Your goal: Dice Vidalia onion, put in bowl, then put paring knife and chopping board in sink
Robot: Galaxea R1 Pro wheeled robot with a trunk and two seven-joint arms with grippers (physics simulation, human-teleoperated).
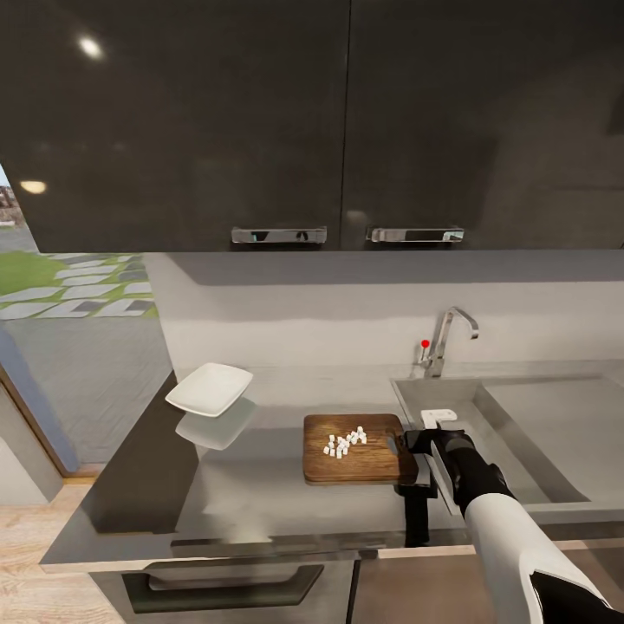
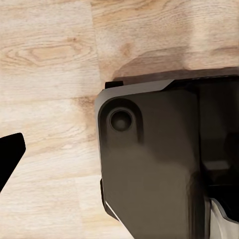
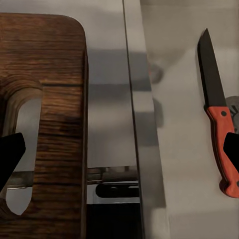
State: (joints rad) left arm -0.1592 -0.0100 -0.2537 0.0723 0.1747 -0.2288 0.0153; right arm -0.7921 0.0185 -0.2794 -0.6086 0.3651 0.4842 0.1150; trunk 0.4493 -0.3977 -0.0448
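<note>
Right fingers [image 3: 10,164]: spread wide apart, dark tips at either side of the right wrist view, gripping nothing, hovering over the handle end of the board and the sink edge.
Right gripper [image 1: 422,444]: poised at the board's right end, just beside the sink rim.
Chopping board [image 1: 357,447]: flat on the tabletop [image 1: 260,485], slot handle toward the sink; slot plainly seen under one fingertip in the right wrist view [image 3: 47,124].
Diced onion [image 1: 344,442]: small white cubes clustered on the board, not in the bowl.
Paring knife [image 3: 217,112]: lying flat in the sink basin, red handle, dark blade, apart from the board.
Sink [image 1: 520,433]: right of the board, faucet [image 1: 449,338] with red dot behind.
Bowl [image 1: 209,388]: white, near the tabletop's left end, well apart from the board.
Left fingers [image 2: 10,154]: one dark tip visible over wooden floor [image 2: 50,59]; open or closed, cannot tell.
</note>
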